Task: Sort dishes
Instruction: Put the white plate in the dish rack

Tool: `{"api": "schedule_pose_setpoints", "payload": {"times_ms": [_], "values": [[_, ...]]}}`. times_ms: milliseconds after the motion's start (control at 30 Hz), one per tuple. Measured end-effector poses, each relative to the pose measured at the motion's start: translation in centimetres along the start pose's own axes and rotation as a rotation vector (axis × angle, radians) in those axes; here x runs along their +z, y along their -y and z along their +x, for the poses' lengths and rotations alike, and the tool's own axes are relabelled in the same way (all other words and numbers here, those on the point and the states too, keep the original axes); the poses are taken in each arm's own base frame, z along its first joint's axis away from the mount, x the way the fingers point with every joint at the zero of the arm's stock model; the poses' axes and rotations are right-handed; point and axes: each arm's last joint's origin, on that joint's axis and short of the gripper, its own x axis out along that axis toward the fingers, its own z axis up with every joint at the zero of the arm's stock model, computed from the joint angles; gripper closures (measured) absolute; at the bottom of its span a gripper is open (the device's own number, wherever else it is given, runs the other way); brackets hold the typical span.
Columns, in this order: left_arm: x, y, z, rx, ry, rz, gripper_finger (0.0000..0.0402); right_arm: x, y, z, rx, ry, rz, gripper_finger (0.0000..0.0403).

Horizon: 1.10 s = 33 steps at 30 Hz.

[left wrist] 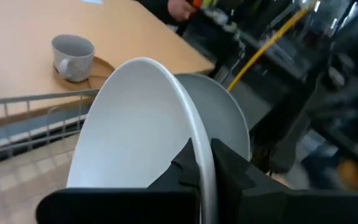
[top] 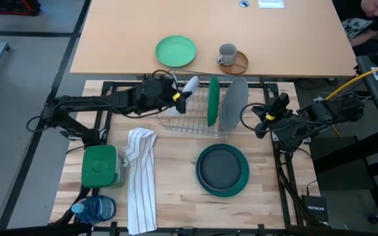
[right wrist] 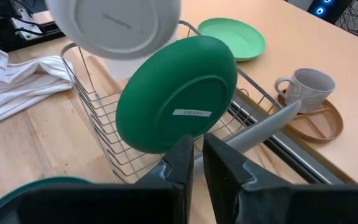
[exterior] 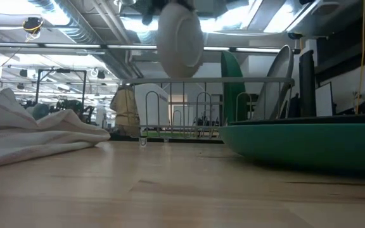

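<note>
Left gripper (left wrist: 205, 163) jaws clamped on light grey plate (left wrist: 135, 124) rim; right gripper (right wrist: 197, 155) narrowly parted, empty.

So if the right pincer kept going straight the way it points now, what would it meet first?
Most likely the dark green plate standing in the wire rack, dead ahead of the right pincer; the grey plate leans just beside that line.

rack (top: 176, 121): we see green plate (top: 213, 101) and grey plate (top: 232, 105) upright | left gripper (top: 184, 98): pale plate (top: 190, 85) above rack | near edge: stacked plates (top: 222, 170)
</note>
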Motion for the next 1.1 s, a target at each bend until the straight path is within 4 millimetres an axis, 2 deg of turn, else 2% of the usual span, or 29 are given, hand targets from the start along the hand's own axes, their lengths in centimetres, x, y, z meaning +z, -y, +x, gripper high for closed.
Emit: {"api": "schedule_pose_setpoints", "payload": {"times_ms": [267,533,767,933,1100], "values": [[-2.7,-5.6,2.4,-0.040,0.088,-0.239,0.0396,0.0,0.0,0.0,0.000,-0.001,-0.001,0.0361],[-5.4,-8.3,2.2,-0.135,0.204,-0.403,0.0396,0.0,0.0,0.0,-0.003,0.002,0.002,0.0361],[-6.3,-8.9,1.9,-0.178,0.243,-0.452,0.0396,0.1,0.0,0.0,-0.018,0.023,0.010,0.0361],[-6.7,-8.5,2.6,-0.240,0.282,-0.487,0.0396,0.1,0.0,0.0,-0.026,0.031,0.011,0.0361],[-8.7,-8.4,3.9,-0.232,0.241,-0.504,0.0396,0.1,0.0,0.0,-0.021,0.029,0.013,0.0361]]}}
